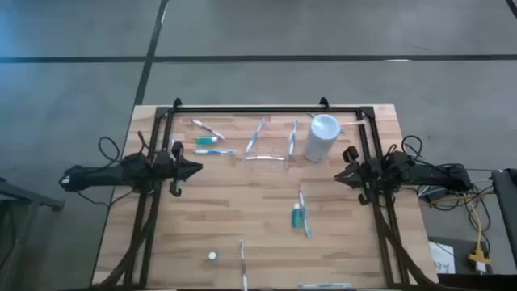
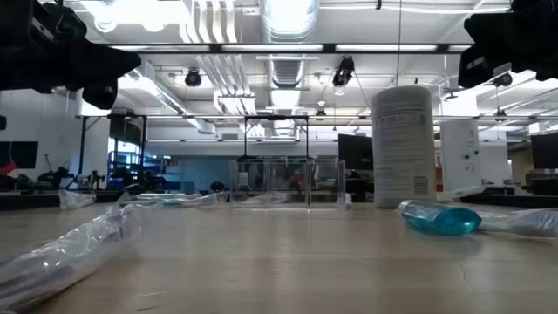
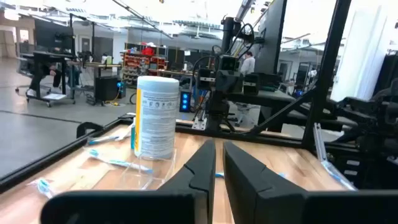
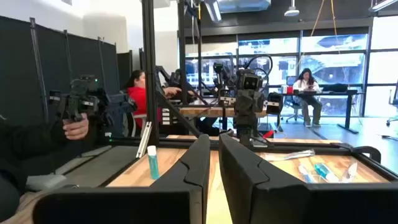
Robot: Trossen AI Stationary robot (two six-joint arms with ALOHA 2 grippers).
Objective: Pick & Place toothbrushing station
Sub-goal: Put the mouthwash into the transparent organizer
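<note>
A wrapped toothbrush (image 2: 65, 253) lies nearest on the table (image 1: 242, 210), the white canister (image 1: 321, 137) stands beyond, and both hands, left (image 1: 196, 169) and right (image 1: 340, 176), hover clenched, empty.

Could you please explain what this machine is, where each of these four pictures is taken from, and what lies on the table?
This is a two-armed robot at a pale wooden table. One picture looks straight down, one looks level across the tabletop, and two come from cameras on the wrists.

The left gripper and right gripper wait at opposite sides, fingers shut, holding nothing.

On the table stand a tall white cylindrical canister and, beside it, a small clear plastic holder. Scattered about lie thin pale wrapped toothbrushes, one behind the holder, and small teal tubes, one at mid-table and another near the left gripper.
</note>
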